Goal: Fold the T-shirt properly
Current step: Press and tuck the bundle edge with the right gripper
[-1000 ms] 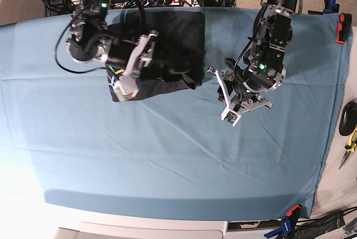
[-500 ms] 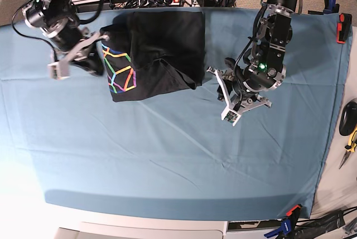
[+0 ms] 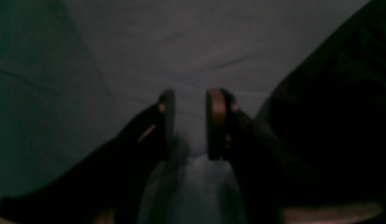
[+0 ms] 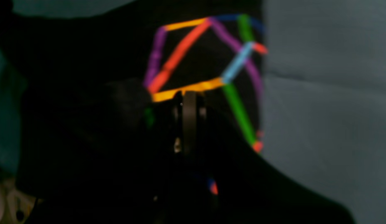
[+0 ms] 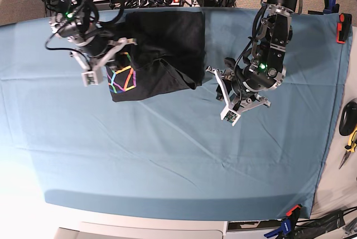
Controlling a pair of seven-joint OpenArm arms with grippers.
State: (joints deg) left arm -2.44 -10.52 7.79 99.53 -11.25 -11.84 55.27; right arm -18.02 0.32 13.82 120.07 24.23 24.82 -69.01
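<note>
1. Right arm, far left of the base view: reaches in from the far edge and angles down toward the table. The right gripper sits at the left edge of the T-shirt, over the black fabric by the print.
2. Right gripper, fingers: clenched together. In the right wrist view the two pads meet with no gap, just in front of the print; nothing shows pinched between them.
3. T-shirt, far-left part of the table: black, bunched into a rough, partly folded block with a rumpled near edge. The rainbow line print faces up at its near-left corner. In the right wrist view the print reads as orange, red, purple, green and light blue strokes, blurred.
4. Left arm, right of centre in the base view: hangs from the far edge, elbow bent, wrist low over the cloth. The left gripper is just right of the shirt, apart from it.
5. Left gripper, fingers: released, parted with bare cloth between them; nothing grasped.
</note>
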